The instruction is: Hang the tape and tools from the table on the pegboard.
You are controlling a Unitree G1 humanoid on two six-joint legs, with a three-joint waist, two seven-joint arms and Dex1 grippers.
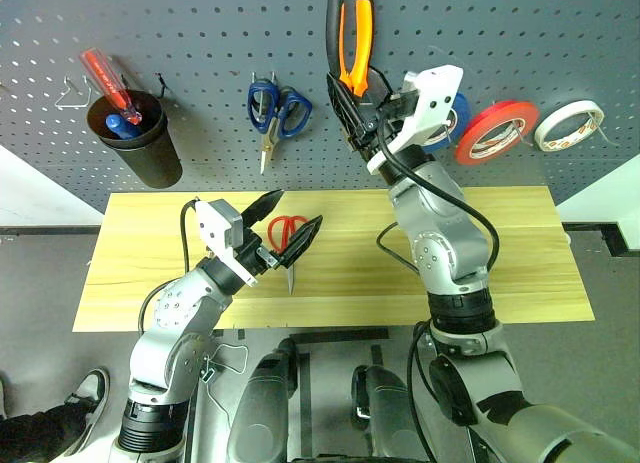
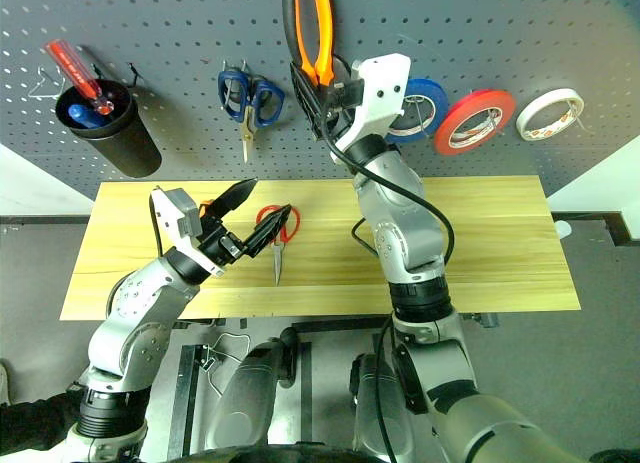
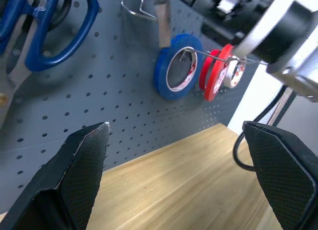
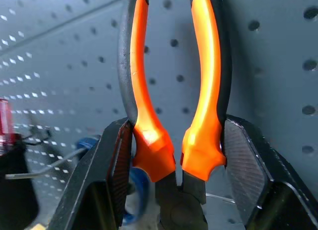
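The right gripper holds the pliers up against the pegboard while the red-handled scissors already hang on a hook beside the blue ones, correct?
Not quite. The red-handled scissors lie on the table, as the right eye view shows. The right gripper does hold the pliers against the pegboard.

On the wall panel we record: a black plastic cup (image 1: 138,138) holding a red-handled screwdriver (image 1: 106,80); blue-handled scissors (image 1: 276,111) hanging blades down; a blue tape roll (image 3: 177,67) and a white tape roll (image 1: 570,124), each on a wire hook.
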